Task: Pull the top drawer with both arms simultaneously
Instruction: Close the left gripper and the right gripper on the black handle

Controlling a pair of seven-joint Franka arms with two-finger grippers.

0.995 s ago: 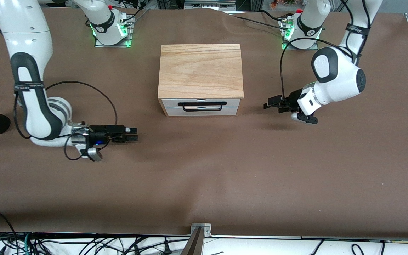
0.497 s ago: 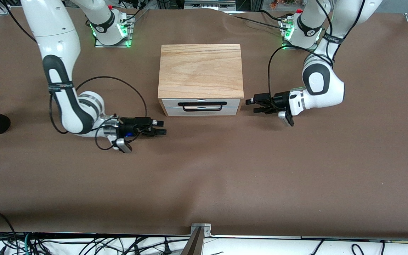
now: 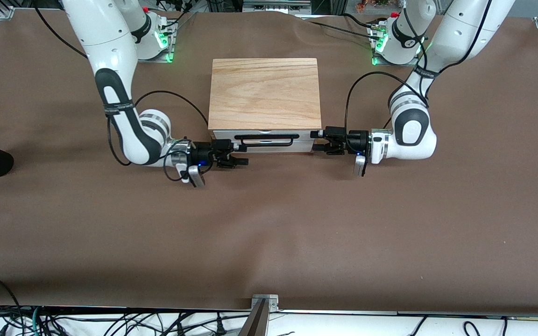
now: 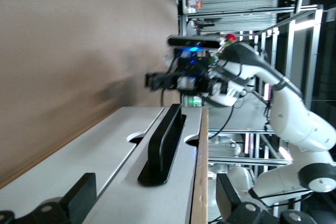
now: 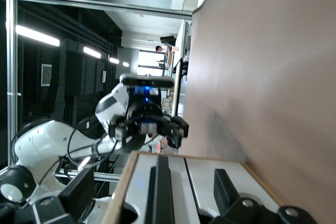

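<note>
The brown table [image 3: 269, 242] had loads of bare room on the camera side, with one wooden box [image 3: 265, 93] sitting midway between the two bases. Its top drawer [image 3: 265, 140] was shut flush. Both arms lay low and level, one at each end of the white front. The right gripper [image 3: 238, 154] and left gripper [image 3: 318, 140] both had their fingers spread apart, holding nothing.

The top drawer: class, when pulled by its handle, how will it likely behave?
The top drawer probably slides straight and stiff. Its thin bar handle may be slippery. The small box could shift, since nothing visible anchors it.
</note>
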